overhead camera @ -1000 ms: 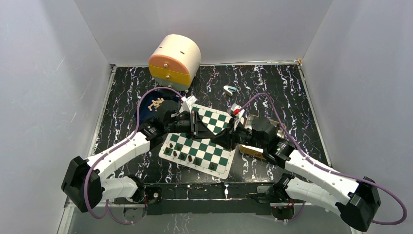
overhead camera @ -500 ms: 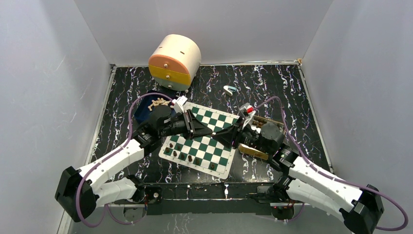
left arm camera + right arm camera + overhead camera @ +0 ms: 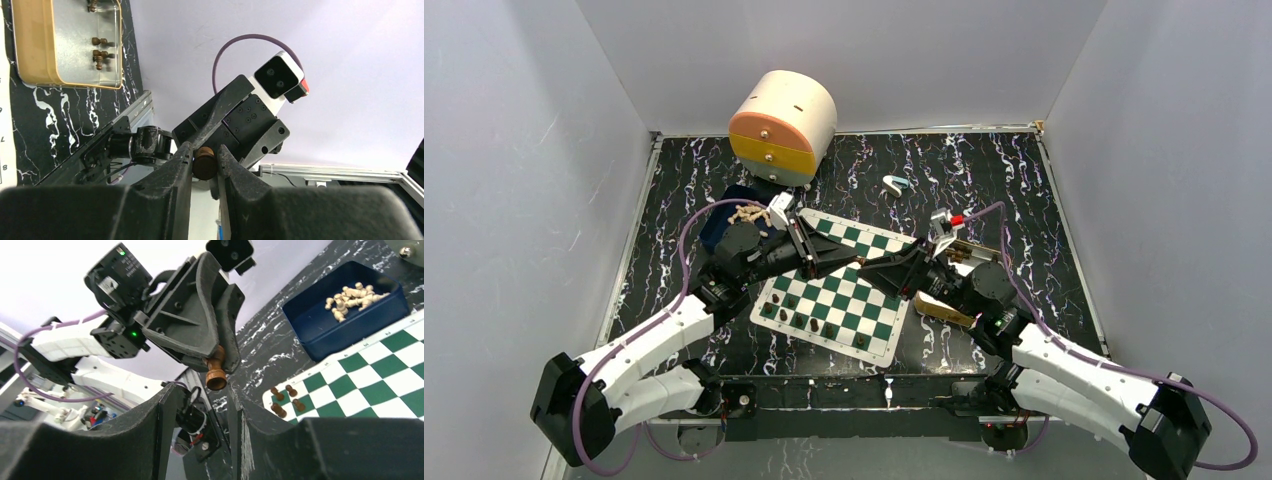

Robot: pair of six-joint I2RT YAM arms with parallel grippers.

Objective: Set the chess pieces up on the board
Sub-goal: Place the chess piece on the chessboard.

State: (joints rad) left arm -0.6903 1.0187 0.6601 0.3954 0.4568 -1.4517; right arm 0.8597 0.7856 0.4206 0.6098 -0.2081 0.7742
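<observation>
Above the middle of the board, on a black table veined with white like marble, the left jaws are pinched tight on one dark brown chess piece. It is a small turned wooden figure with a round foot, held clear of the squares. The right jaws meet them tip to tip from 3 o'clock, fingers parted and gripping nothing. Plain white walls close in the table on three sides. The board is a thin flat mat chequered green and white, with more dark pieces standing along its near edge. At its 10 o'clock sits a blue tray heaped with pale pieces. At 11 o'clock is a round cream drawer box with orange and yellow fronts, and at 3 o'clock a gold-rimmed tray with dark pieces lying in it.
</observation>
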